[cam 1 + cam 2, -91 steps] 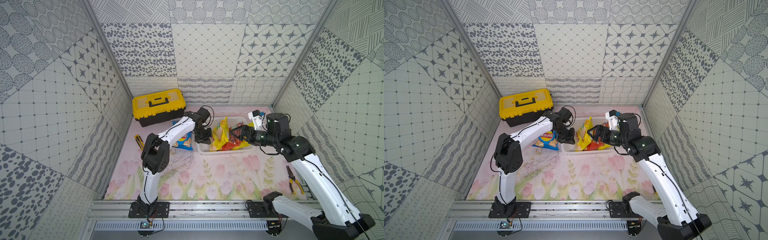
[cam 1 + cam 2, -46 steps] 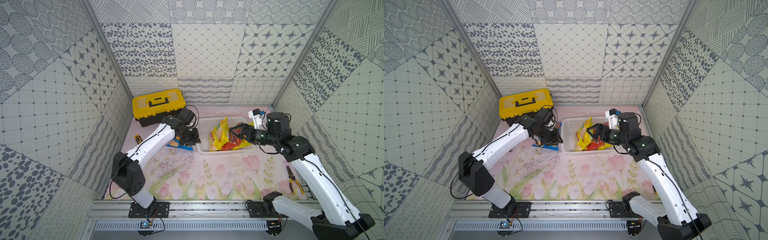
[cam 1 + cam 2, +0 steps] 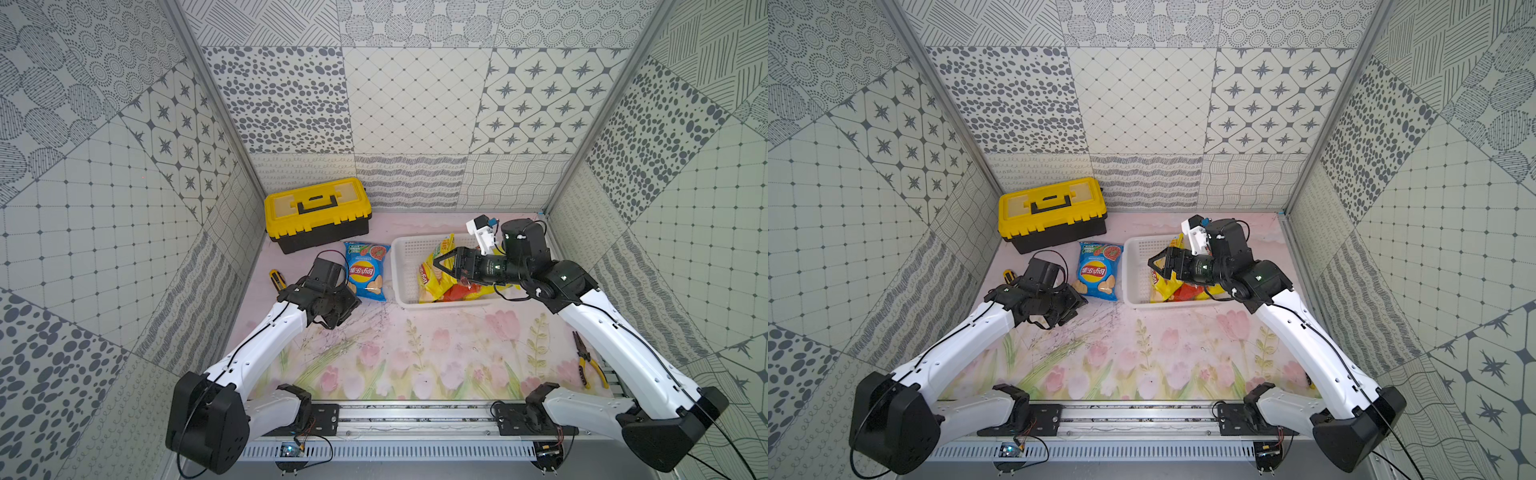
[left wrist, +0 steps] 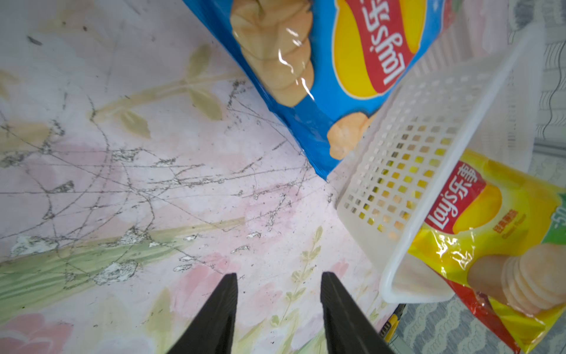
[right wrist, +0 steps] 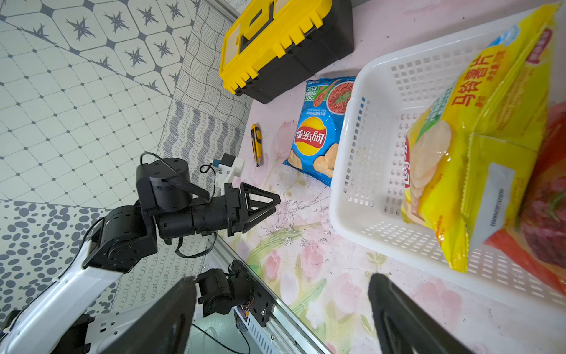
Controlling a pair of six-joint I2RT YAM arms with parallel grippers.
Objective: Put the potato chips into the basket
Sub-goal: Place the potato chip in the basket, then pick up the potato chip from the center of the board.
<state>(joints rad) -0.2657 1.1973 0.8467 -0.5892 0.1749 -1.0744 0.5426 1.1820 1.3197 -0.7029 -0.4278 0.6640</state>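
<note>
Spotting the blue bag [image 3: 366,271] flat on the table [image 3: 415,353], just beside the basket's [image 3: 409,253] left wall, toward the back edge. Counting 2 yellow bags [image 3: 428,277] and 1 red bag [image 3: 461,293] inside the basket, right gripper [image 3: 439,266] spread wide and empty over them. Finding left gripper [image 4: 278,275] part-open, empty, near the blue bag.

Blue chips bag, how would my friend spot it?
Find the yellow toolbox at the back. In front of it, beside the white basket, lies the blue bag. It's the only blue one, and the only bag outside the basket.
</note>
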